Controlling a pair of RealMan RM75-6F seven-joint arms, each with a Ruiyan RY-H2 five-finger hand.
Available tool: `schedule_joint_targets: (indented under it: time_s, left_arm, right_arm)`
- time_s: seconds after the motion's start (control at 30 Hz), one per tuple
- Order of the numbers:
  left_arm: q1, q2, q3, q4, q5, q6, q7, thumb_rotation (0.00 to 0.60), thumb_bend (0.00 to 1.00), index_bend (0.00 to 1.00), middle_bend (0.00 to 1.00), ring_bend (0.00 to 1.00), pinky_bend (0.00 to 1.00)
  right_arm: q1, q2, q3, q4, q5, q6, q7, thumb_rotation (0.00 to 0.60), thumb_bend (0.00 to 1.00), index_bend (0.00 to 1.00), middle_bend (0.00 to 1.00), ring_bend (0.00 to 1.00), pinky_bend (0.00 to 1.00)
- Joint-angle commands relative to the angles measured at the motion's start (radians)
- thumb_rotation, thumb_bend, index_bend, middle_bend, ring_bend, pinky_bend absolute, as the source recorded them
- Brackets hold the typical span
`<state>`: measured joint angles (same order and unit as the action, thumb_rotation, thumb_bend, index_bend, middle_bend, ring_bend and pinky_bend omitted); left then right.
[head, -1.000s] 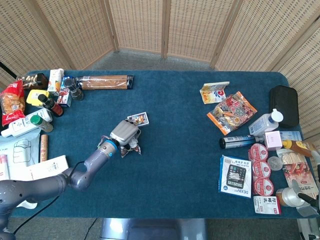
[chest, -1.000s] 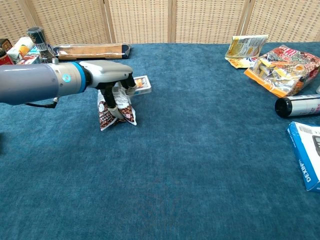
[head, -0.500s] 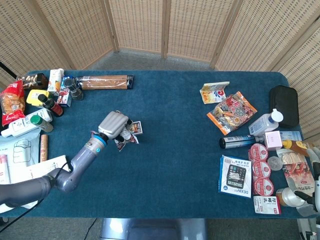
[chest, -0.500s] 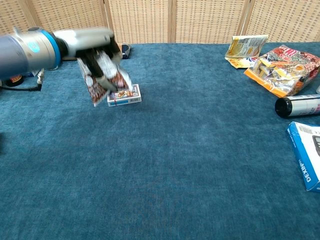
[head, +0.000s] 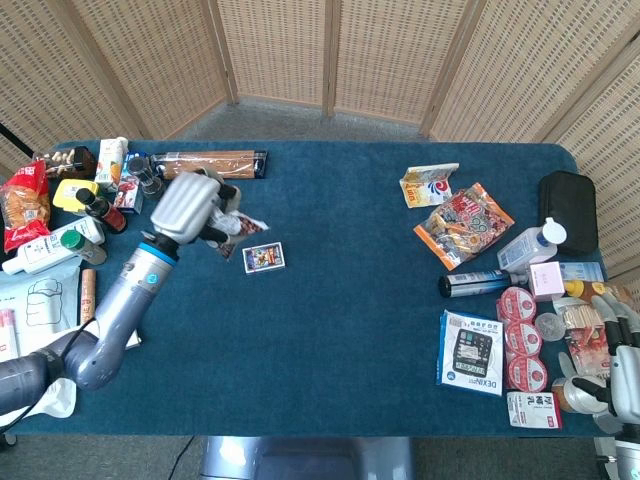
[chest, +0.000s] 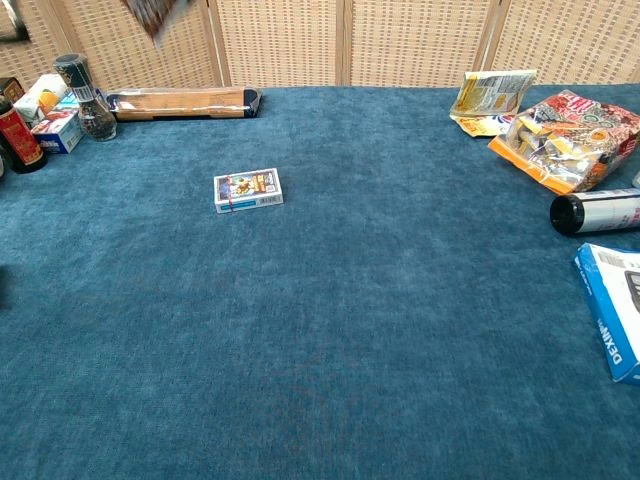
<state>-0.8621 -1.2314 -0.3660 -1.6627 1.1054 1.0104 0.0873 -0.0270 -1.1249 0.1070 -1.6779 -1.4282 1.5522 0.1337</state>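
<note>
Our left hand (head: 190, 208) has its fingers (head: 222, 222) closed around a small snack packet (head: 232, 233), holding it raised above the bench (head: 340, 320). In the head view the packet sticks out from under the hand toward the right; in the chest view only a blurred corner of it shows at the top edge, so we cannot tell its print. Just beside the packet, lower and to the right in the head view, a small box of playing cards (head: 264, 257) lies flat on the blue cloth, apart from the fingers.

Further out on our left side stands a cluster of goods: a long brown flat box (head: 210, 163) along the far edge, a pepper grinder (head: 148, 178) next to a small juice carton (head: 113, 160), dark sauce bottles (head: 100, 211), a yellow pack (head: 73, 193) and a red snack bag (head: 24, 205).

Our right hand (head: 615, 355) shows at the lower right corner of the head view, its fingers apart and holding nothing, near a copper-coloured tin (head: 572, 393).

Around it lie a white and blue box (head: 470, 353), round red-lidded cups (head: 522, 340), a dark can on its side (head: 475, 283), an orange snack bag (head: 463, 224), a smaller pouch (head: 428, 184), a white bottle (head: 528, 246) and a black case (head: 567, 209).
</note>
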Motion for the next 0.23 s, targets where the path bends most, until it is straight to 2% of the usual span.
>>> schedule_joint_targets:
  time_s: [0.03,0.23]
  left_arm:
    - [0.019,0.027,-0.033,-0.038,0.019,0.056,-0.015,0.6,0.16,0.76,0.9,1.0,0.36]
    - [0.028,0.033,-0.045,-0.053,0.046,0.094,-0.037,0.6,0.16,0.75,0.9,1.0,0.35]
  right_arm:
    - [0.005,-0.007,0.0,0.008,-0.004,-0.003,0.005,0.596,0.32,0.0,0.0,0.0,0.0]
    - [0.002,-0.002,0.002,0.006,0.002,-0.003,0.006,0.595,0.32,0.0,0.0,0.0,0.0]
